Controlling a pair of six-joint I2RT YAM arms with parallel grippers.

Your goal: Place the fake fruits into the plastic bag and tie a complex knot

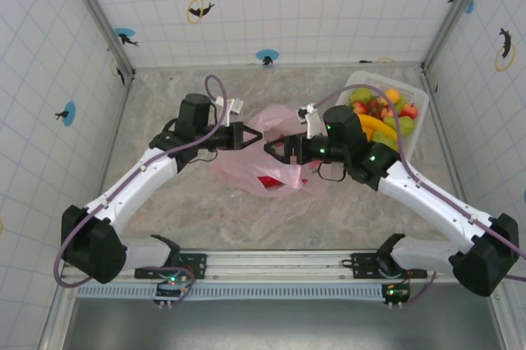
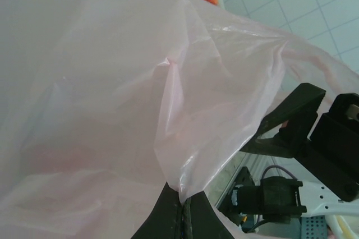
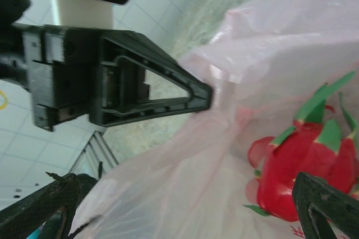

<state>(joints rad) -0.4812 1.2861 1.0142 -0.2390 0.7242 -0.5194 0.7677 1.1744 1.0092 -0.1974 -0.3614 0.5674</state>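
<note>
A pink bag (image 1: 240,168) lies crumpled mid-desk (image 1: 205,218), between the two pincers. The left pincer (image 2: 182,216), at the bag's left side, is closed on a fold of the bag's upper edge, holding thin film raised. The right pincer (image 1: 269,149), at the bag's right side, faces it almost tip to tip. Its jaws are spread wide with bag film between them, gripping nothing; whether they touch the film cannot be told. Most of the fruits (image 1: 382,112) are heaped in a white basket (image 1: 421,112) to the right of the bag and behind it, beside the right arm, which is nearer to them. A red and green dragon fruit lies in the bag. The bag's mouth is already open.
</note>
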